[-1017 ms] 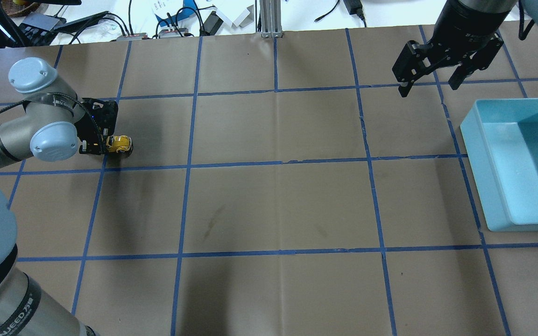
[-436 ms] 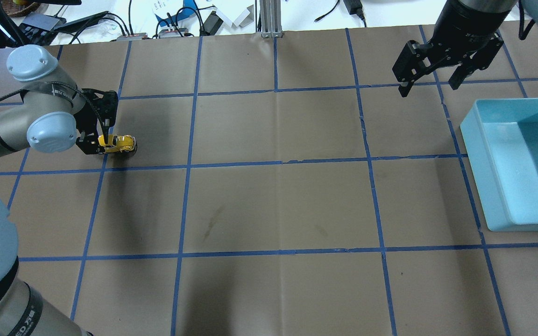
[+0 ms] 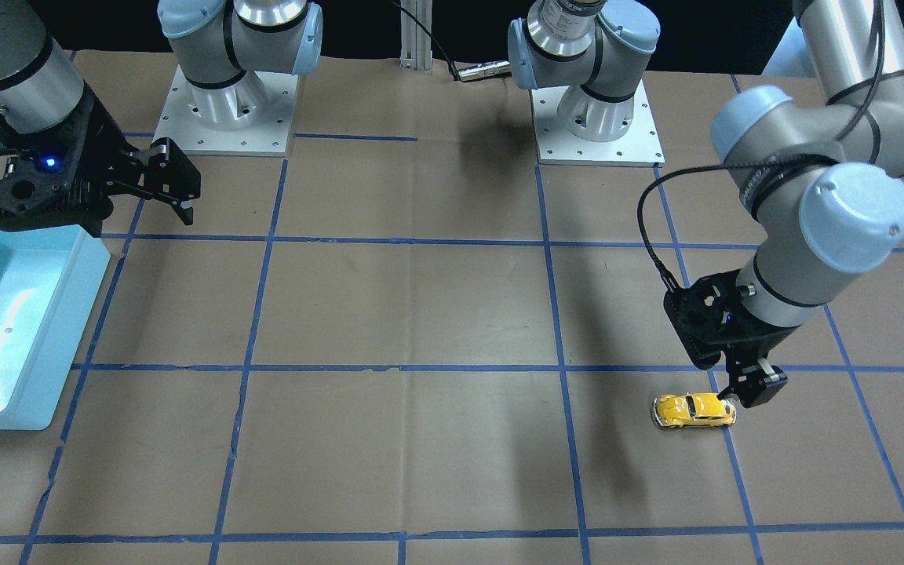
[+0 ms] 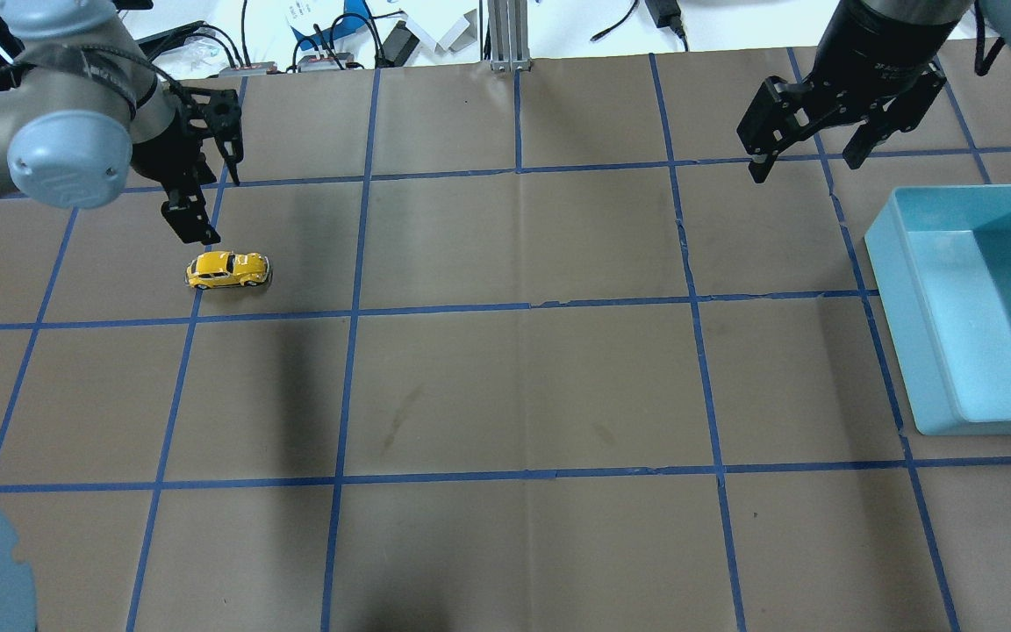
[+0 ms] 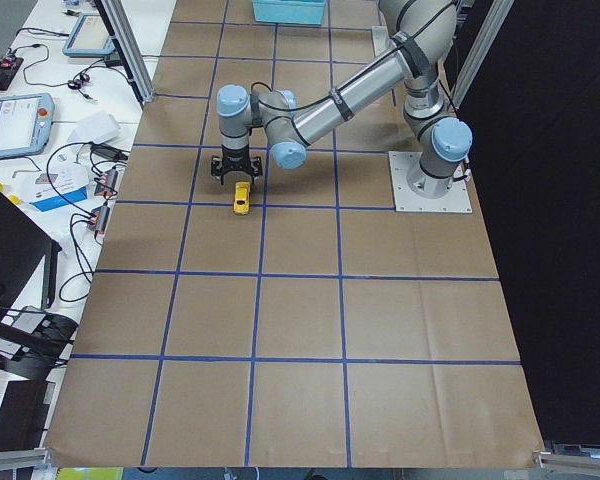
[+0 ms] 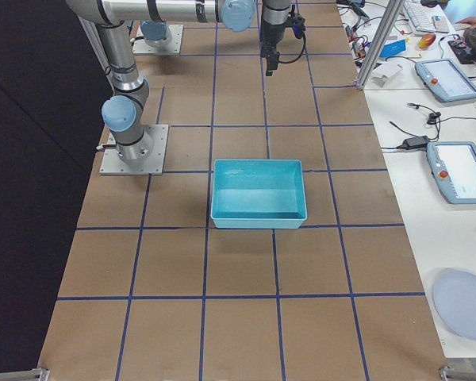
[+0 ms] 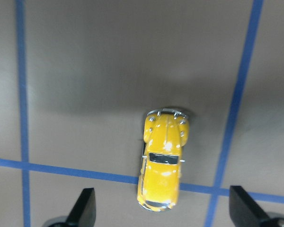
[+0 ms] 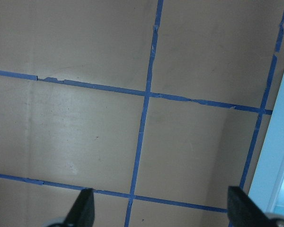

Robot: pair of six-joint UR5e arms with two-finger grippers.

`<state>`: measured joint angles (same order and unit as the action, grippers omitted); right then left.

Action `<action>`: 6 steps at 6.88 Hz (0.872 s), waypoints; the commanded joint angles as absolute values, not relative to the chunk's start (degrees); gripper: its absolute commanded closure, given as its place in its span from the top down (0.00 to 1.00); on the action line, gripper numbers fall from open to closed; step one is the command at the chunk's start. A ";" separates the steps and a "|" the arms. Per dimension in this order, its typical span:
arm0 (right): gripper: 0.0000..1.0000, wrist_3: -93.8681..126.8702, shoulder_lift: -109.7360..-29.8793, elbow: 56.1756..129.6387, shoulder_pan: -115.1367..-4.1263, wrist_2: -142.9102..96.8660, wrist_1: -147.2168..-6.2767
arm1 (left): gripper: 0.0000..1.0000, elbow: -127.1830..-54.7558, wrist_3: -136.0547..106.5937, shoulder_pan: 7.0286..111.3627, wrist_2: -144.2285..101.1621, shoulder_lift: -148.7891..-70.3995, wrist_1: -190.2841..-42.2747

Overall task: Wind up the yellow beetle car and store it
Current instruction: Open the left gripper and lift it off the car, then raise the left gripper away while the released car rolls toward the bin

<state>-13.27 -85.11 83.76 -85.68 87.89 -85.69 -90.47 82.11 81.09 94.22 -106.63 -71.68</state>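
Note:
The yellow beetle car (image 4: 227, 269) stands on its wheels on the brown paper at the table's left, beside a blue tape line. It also shows in the front view (image 3: 694, 410), the left side view (image 5: 241, 198) and the left wrist view (image 7: 163, 158). My left gripper (image 4: 214, 206) is open and empty. It hangs above the car, with its fingertips (image 7: 85, 205) apart on either side of the car's end. My right gripper (image 4: 808, 162) is open and empty, high at the far right, its fingertips (image 8: 84, 205) over bare paper.
A light blue bin (image 4: 909, 298) sits at the table's right edge, near my right gripper, and shows empty from the right side (image 6: 258, 218). Blue tape lines grid the paper. Cables and gear (image 4: 330, 44) lie beyond the far edge. The arm bases (image 3: 224, 110) are at the robot's side.
My left gripper has let go of the car, opened and risen away. The car now stands free on the table. The right arm has not moved.

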 commanded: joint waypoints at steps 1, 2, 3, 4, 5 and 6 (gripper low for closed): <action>1.00 -13.36 -85.08 83.76 -85.61 87.98 -85.69 | 1.00 -87.54 61.28 85.94 94.04 -101.01 -79.44; 1.00 -13.36 -85.08 83.76 -85.52 88.07 -85.69 | 1.00 -87.45 48.38 87.61 94.04 -98.29 -80.06; 1.00 -13.27 -85.08 83.76 -85.52 88.33 -85.69 | 1.00 -87.36 40.25 89.54 93.69 -96.87 -81.81; 1.00 -13.18 -85.08 83.76 -85.52 88.59 -85.78 | 1.00 -87.10 26.16 90.52 93.26 -96.68 -81.74; 1.00 -13.18 -85.08 83.76 -85.43 88.77 -85.69 | 1.00 -85.53 15.14 90.18 91.42 -96.07 -81.39; 1.00 -13.18 -85.08 83.76 -85.43 89.38 -85.69 | 1.00 -82.82 1.80 89.83 89.32 -97.02 -81.39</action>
<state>-13.20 -85.08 83.76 -85.46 88.83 -85.72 -85.35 16.95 90.00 91.50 -96.62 -81.43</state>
